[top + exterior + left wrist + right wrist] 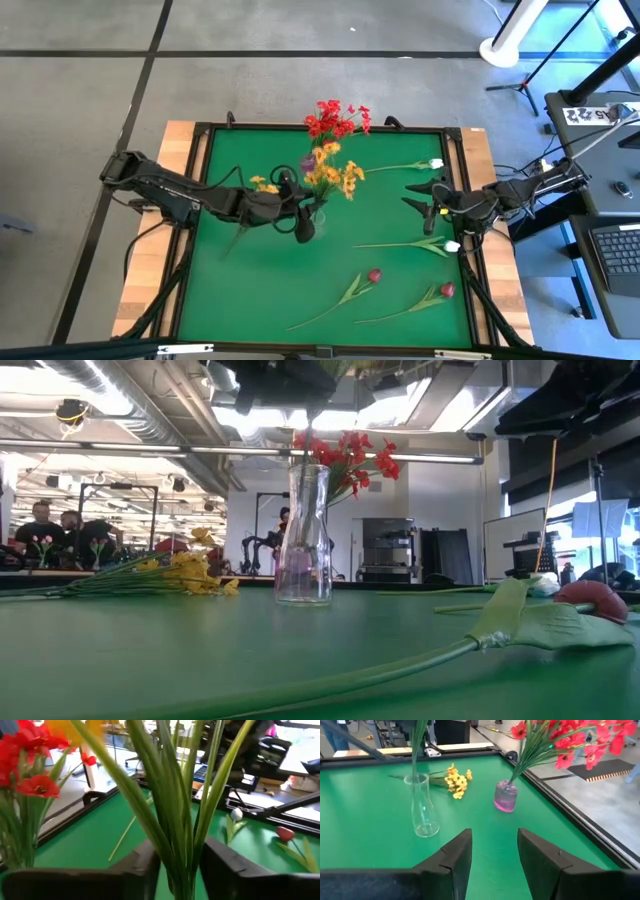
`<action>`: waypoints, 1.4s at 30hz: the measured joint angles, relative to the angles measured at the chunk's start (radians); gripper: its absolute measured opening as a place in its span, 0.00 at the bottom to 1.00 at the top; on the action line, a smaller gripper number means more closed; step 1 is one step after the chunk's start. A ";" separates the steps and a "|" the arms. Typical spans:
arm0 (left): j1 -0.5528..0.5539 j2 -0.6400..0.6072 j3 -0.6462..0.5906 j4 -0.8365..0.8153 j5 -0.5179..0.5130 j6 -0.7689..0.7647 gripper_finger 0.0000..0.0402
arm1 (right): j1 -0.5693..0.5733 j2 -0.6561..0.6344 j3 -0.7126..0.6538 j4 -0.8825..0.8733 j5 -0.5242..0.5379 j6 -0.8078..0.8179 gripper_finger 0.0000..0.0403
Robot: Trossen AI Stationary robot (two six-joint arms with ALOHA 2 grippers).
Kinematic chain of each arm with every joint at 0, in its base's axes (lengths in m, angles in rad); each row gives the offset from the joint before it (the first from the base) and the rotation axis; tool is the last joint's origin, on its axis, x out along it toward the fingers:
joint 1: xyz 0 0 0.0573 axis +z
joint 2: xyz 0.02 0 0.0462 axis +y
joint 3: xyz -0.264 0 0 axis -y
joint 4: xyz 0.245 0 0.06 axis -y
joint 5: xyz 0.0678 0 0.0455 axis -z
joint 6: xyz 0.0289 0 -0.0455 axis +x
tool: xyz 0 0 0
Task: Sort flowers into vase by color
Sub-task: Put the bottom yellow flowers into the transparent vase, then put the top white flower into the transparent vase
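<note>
My left gripper [303, 218] is letting go of a yellow-orange bunch [334, 176] and stands over the clear glass vase [422, 806], which also shows in the low view [303, 536]. The bunch's green stems [416, 745] run down into the vase's mouth. A second yellow-orange bunch [265, 185] lies flat on the mat beside it. Red blooms [336, 118] stand in a small purple vase [505, 796]. My right gripper [424, 199] is open near the table's right edge and touches nothing. My left gripper is letting go of several green stems [176, 851] of the yellow-orange bunch between its two fingers [145, 862], well below the blooms. The fingers lie across the stems, coming from the table's left side. The bunch stands upright, blooms above the gripper, lower stem ends inside the clear vase's mouth [415, 778].
Two white buds [436, 163] [452, 245] and two dark-red buds [374, 274] [447, 289] lie on long green stems on the right and near parts of the green mat. A black raised frame [196, 200] borders the mat. People sit in the room beyond.
</note>
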 joint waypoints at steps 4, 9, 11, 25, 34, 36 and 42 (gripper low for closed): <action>-0.011 -0.001 0.026 -0.078 -0.003 -0.008 0.47 | -0.046 0.005 0.073 -0.086 -0.015 0.030 0.39; -0.045 -0.001 0.079 -0.172 -0.070 -0.002 0.62 | -0.134 0.036 0.179 -0.234 -0.085 0.029 0.39; -0.063 -0.001 0.117 -0.258 -0.114 -0.001 0.66 | -0.185 0.074 0.231 -0.320 -0.128 0.028 0.39; -0.209 -0.002 0.430 -0.677 -0.326 0.023 0.66 | -0.673 0.563 0.352 -0.670 -0.361 -0.189 0.39; -0.240 -0.003 0.435 -0.837 -0.322 -0.068 0.66 | -0.958 0.736 0.352 -0.461 -0.519 -0.436 0.39; -0.244 -0.003 0.435 -0.878 -0.320 -0.100 0.66 | -1.012 0.775 0.352 -0.436 -0.568 -0.471 0.39; -0.255 -0.003 0.435 -0.906 -0.299 -0.112 0.66 | -1.135 0.904 0.352 -0.410 -0.607 -0.520 0.39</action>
